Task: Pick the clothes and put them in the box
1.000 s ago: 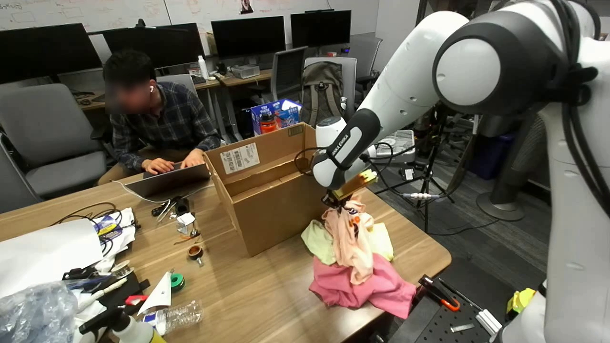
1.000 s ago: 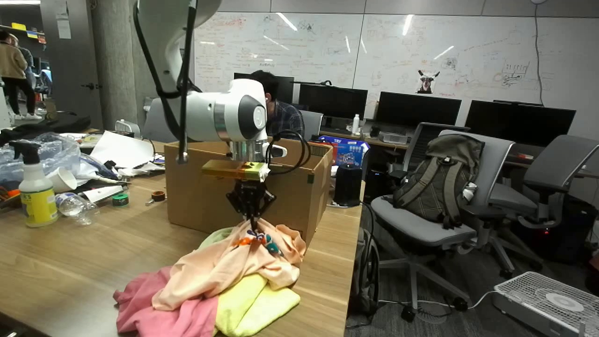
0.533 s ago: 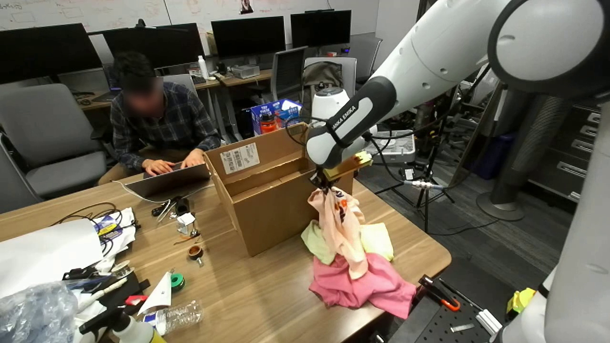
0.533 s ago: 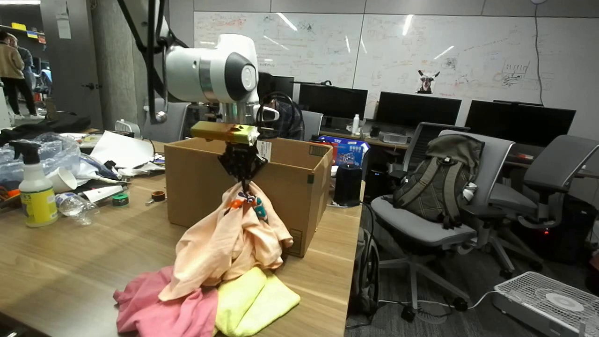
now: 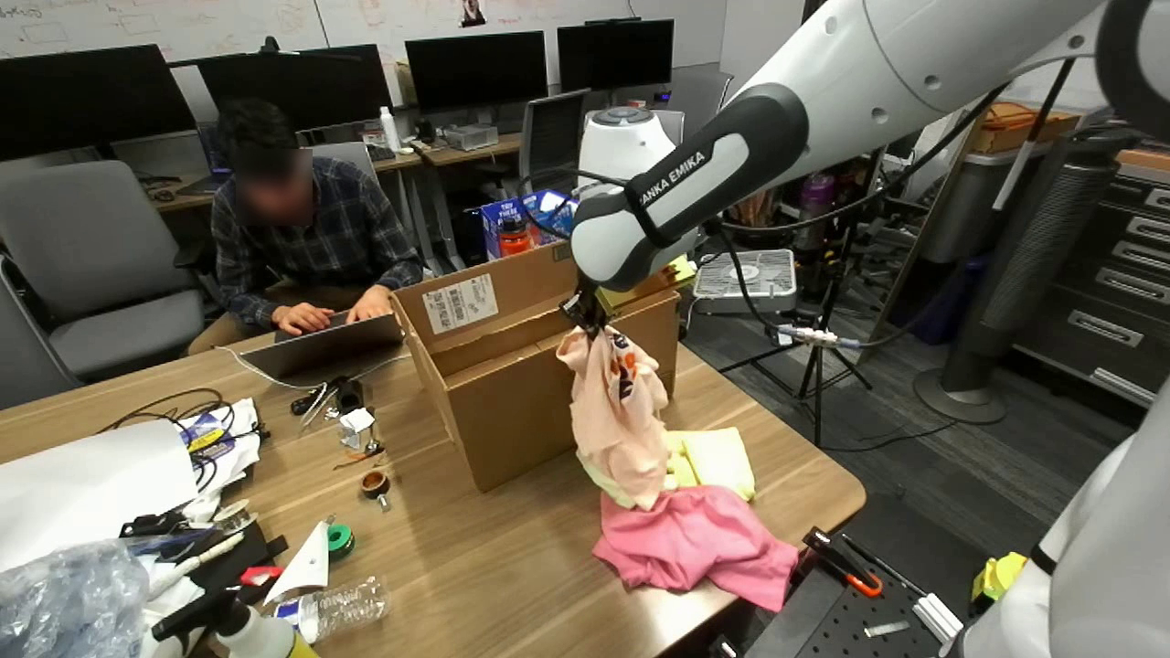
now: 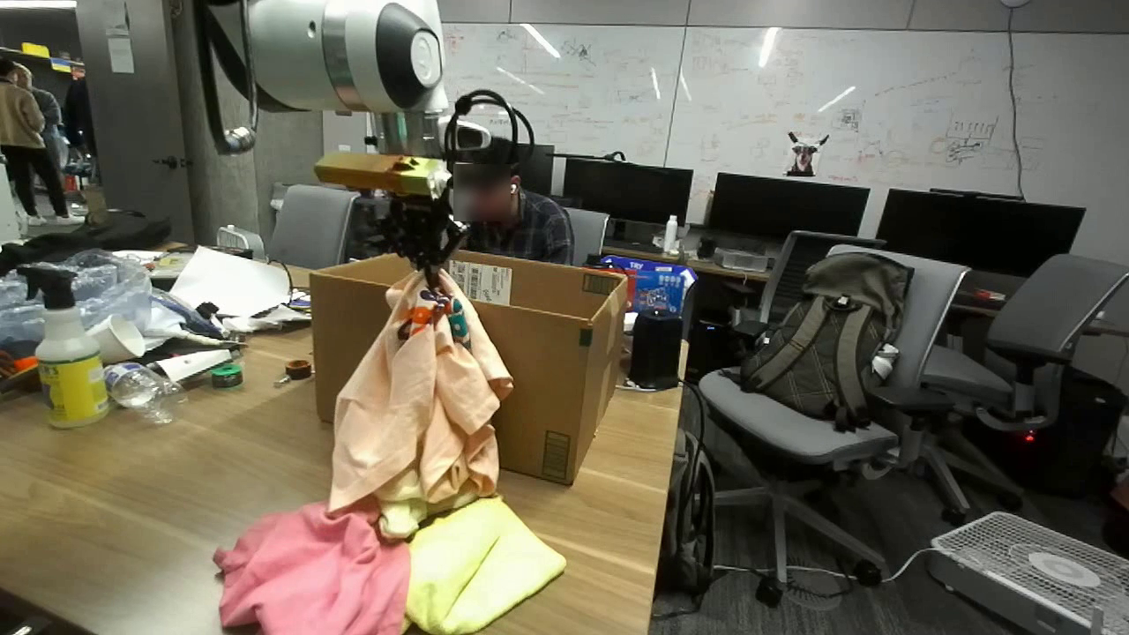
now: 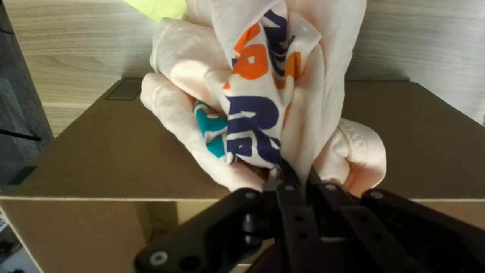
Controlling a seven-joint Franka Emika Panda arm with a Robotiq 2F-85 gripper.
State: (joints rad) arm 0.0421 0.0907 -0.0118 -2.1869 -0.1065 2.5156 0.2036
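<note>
My gripper (image 5: 592, 327) is shut on a peach shirt (image 5: 617, 425) with orange, navy and teal print. The shirt hangs down outside the cardboard box (image 5: 512, 425), in front of its near wall, also in an exterior view (image 6: 423, 406). In the wrist view the fingers (image 7: 299, 174) pinch a fold of the shirt (image 7: 189, 53) above the box rim (image 7: 113, 198). A pale yellow-green cloth (image 6: 401, 516) shows under the shirt's hem; whether it is lifted I cannot tell. A yellow cloth (image 5: 722, 457) and a pink cloth (image 5: 695, 539) lie on the table.
The box is open at the top, with cardboard inside. A laptop (image 5: 320, 352) and a seated person (image 5: 311, 219) are beyond it. A spray bottle (image 6: 66, 353), plastic bottle (image 5: 334, 608), tape and clutter lie on the table's far side from the clothes.
My gripper has risen from the pile to about the box's rim height and shifted toward the box. The peach shirt has come up with it, and the pale yellow-green cloth has shifted.
</note>
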